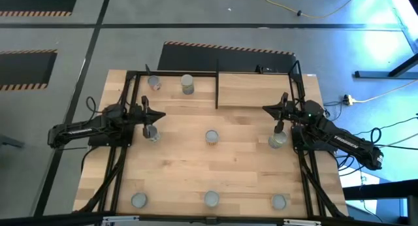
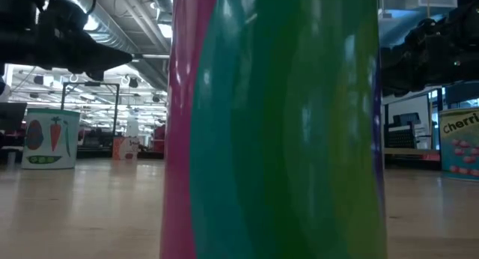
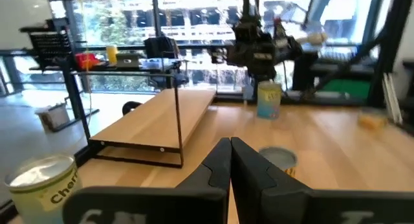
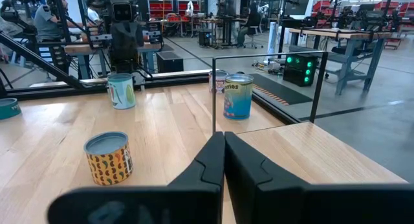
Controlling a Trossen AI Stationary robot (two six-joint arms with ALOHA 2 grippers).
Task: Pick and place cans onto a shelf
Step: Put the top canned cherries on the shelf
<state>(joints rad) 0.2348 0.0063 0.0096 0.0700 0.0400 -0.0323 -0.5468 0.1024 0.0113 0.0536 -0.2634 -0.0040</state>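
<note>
Several cans stand upright on their bases on the wooden table: two at the far left point(image 1: 154, 83) point(image 1: 187, 84), one in the middle point(image 1: 211, 136), and three along the near edge point(image 1: 138, 200) point(image 1: 211, 198) point(image 1: 279, 201). The shelf point(image 1: 255, 89), a light wood board in a thin black frame, stands at the far right and holds no cans. My left gripper point(image 1: 160, 115) is shut and empty, with a can point(image 1: 151, 132) just nearside of it. My right gripper point(image 1: 266, 109) is shut and empty near the shelf's near edge, with a can point(image 1: 277, 140) nearside of it.
In the low view the near middle can point(image 2: 277, 124) fills most of the picture, with a carrot-label can point(image 2: 51, 138) and a cherry-label can point(image 2: 458, 143) to its sides. The orange-patterned middle can point(image 4: 108, 158) stands between the two arms. A black upright rod point(image 4: 213, 94) marks the shelf's left end.
</note>
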